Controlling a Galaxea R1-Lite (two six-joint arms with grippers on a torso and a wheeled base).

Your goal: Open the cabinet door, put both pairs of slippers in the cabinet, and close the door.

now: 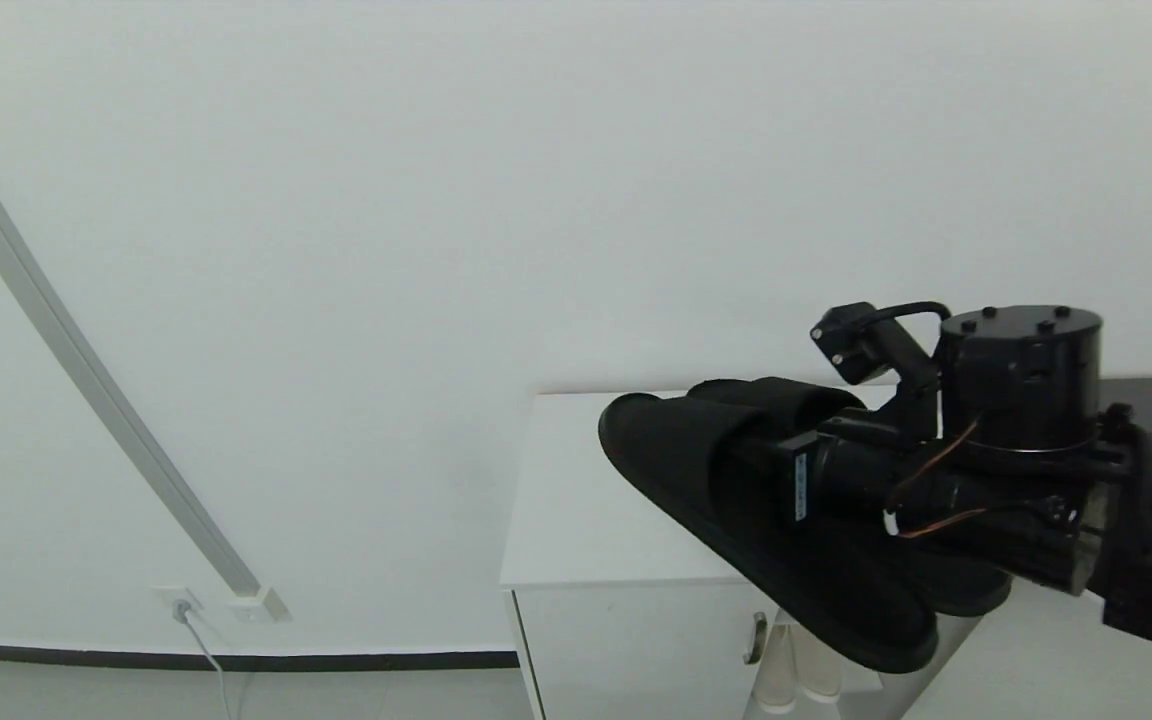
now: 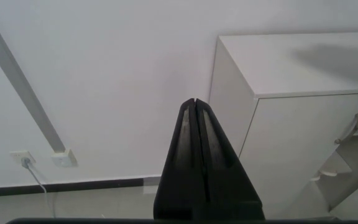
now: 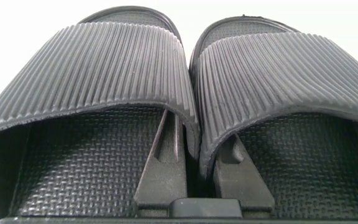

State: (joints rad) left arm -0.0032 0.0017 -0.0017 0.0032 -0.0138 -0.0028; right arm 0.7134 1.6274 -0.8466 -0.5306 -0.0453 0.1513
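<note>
A pair of black ribbed-strap slippers hangs in the air over the front of the white cabinet. My right gripper is shut on the black slippers, its fingers under the straps and pinching the two inner edges together. The cabinet's left door is closed, with a handle at its right edge. Right of the handle the cabinet looks open, with pale shapes inside. My left gripper is shut and empty, off the cabinet's left corner, facing the wall.
A white wall stands behind the cabinet. A grey cable duct runs slantwise down it to a wall socket with a cable plugged in. A dark skirting line marks the floor on the left.
</note>
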